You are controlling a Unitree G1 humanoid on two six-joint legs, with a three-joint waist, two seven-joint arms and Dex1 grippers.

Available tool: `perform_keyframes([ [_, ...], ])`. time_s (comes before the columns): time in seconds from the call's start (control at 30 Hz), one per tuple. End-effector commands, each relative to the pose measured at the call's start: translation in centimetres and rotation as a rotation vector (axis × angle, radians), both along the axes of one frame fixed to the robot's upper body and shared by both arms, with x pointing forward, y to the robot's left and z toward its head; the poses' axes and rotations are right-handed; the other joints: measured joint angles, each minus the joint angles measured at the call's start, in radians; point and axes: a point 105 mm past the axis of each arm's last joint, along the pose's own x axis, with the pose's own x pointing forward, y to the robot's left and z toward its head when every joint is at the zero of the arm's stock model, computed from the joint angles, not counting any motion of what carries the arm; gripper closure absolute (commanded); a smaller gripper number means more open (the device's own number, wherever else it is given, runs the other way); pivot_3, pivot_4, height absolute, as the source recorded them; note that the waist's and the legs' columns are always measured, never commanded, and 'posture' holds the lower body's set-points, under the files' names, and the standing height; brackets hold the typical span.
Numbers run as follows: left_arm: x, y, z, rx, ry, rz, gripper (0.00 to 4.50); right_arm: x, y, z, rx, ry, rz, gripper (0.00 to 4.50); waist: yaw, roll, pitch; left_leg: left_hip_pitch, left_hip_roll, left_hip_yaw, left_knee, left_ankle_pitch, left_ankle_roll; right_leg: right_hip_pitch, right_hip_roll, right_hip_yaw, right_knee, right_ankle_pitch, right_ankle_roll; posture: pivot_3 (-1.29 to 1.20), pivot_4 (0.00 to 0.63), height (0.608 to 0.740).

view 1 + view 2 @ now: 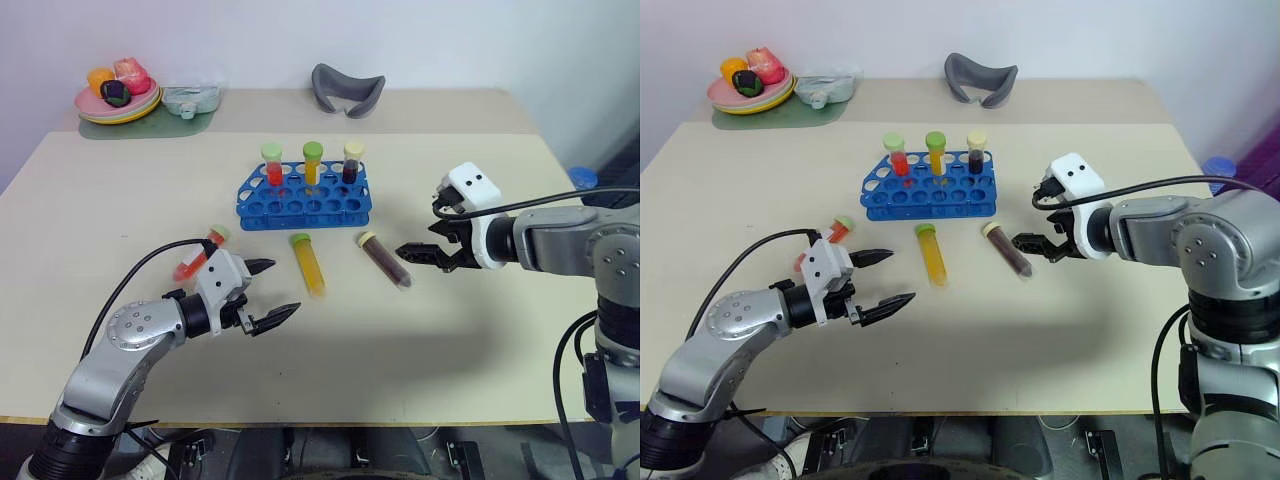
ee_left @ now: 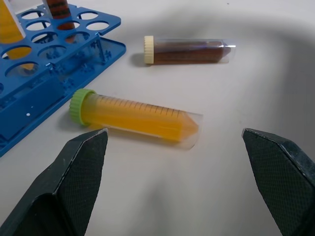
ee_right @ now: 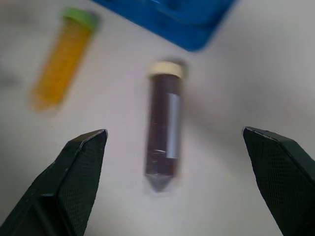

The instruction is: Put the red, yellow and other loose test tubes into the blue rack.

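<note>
Left eye view shows a beige table (image 1: 480, 330) with much free surface along its near edge, in front of both arms. The blue rack (image 1: 303, 203) stands near the middle, well away from every edge. Three capped tubes stand upright in its back row: a red one (image 1: 273, 165), a yellow one (image 1: 312, 164) and a dark one (image 1: 352, 162); the other holes are empty.

Just in front of the rack lie a yellow tube (image 1: 309, 263) and a dark brown tube (image 1: 385, 259), apart from each other. A red tube (image 1: 198, 254) lies further left, partly hidden behind the left gripper (image 1: 275, 293).

The left gripper is spread wide and grasps nothing, hovering near the yellow tube. The right gripper (image 1: 412, 253) is also released, close beside the brown tube's tip.

At the far left corner, a plate (image 1: 112, 108) holds toy food, hard to make out.
</note>
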Motion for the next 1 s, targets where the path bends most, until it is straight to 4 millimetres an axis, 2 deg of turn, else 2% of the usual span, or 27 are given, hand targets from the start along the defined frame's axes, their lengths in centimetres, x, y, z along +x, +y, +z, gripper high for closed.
perform_keyframes([
  [0.03,-0.5,-0.2,0.5,0.014,-0.041,-0.039,0.04,0.6,1.0,0.7,-0.029,-0.014,0.003,0.0,-0.003,0.0,0.0,0.0,0.0,0.0,0.0,0.0,0.0,-0.001,0.0,0.0,0.0,0.0,0.0,0.0,0.15,0.735],
  [0.3,-0.5,-0.1,0.5,0.012,-0.055,-0.052,0.04,0.9,2.0,-0.6,-0.073,0.064,-0.008,0.0,0.001,0.0,0.0,-0.002,0.0,0.0,0.001,0.0,0.0,-0.001,0.0,0.0,0.0,0.0,0.0,0.0,0.15,0.735],
  [0.47,-0.6,-0.2,0.4,0.003,-0.053,-0.056,0.04,1.6,3.5,-0.9,-0.107,0.094,-0.002,0.0,-0.004,0.0,0.0,-0.003,0.001,0.0,0.001,0.0,0.0,-0.003,0.0,0.0,0.001,0.0,0.0,0.0,0.15,0.735],
  [0.6,-0.5,0.3,0.1,0.007,-0.048,-0.039,0.04,2.3,4.7,-1.4,-0.123,0.133,-0.005,0.0,-0.005,0.0,0.0,-0.004,0.001,0.0,0.001,0.0,0.0,-0.004,0.0,0.0,0.001,0.0,0.0,0.0,0.15,0.735],
  [0.73,-0.1,1.0,-0.1,0.023,-0.059,-0.007,0.04,3.0,5.5,-1.6,-0.144,0.152,-0.01,0.0,-0.001,0.0,0.0,-0.012,0.001,0.0,0.002,0.002,-0.004,-0.012,0.0,0.0,0.002,0.0,0.0,0.0,0.15,0.735],
  [1.0,-0.1,1.1,-0.1,0.018,-0.067,0.001,0.04,3.5,5.3,-3.2,-0.194,0.191,-0.052,0.0,-0.003,0.0,0.0,-0.014,0.001,0.0,0.002,0.002,-0.004,-0.014,0.0,-0.001,0.002,0.0,0.0,0.0,0.15,0.735],
])
